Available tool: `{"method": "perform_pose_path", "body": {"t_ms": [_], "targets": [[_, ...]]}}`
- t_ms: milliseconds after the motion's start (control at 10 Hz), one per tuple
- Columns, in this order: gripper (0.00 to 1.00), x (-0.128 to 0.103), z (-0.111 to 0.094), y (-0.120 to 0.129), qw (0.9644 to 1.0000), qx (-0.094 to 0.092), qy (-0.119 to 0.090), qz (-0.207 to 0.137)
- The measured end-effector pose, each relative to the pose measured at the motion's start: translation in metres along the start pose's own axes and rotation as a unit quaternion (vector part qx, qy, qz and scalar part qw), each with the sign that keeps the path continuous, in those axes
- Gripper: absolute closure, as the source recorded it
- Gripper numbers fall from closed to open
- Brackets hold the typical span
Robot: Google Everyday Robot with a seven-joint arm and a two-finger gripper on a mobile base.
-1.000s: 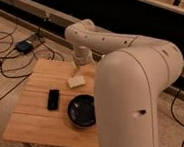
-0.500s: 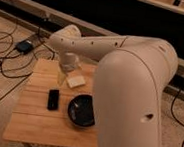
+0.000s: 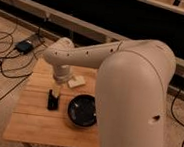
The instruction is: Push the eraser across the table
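On tabletop (image 3: 28,125), left of centre: black eraser (image 3: 53,102) lying flat | hand (image 3: 56,91) low over its far end, contact unclear; how open, cannot tell | dark bowl (image 3: 83,111) just right | beige block (image 3: 76,82) behind.

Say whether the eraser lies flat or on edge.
Flat: the eraser shows its broad face on the table, the gripper at its far end.

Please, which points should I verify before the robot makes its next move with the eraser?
1. Eraser lies flat on the table: ok.
2. Gripper is low, at the eraser's far end: ok.
3. Gripper touches the eraser: cannot tell.
4. Bowl stands apart, right of the eraser: ok.
5. Pale block lies behind, away from the eraser: ok.
6. Bare wood left of the eraser for a push: ok.
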Motion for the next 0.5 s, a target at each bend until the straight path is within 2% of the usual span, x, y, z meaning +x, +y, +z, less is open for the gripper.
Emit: {"method": "perform_pose_path", "body": {"t_ms": [500], "targets": [[0.20, 0.000, 0.027, 0.030, 0.9987, 0.006, 0.005, -0.050]]}}
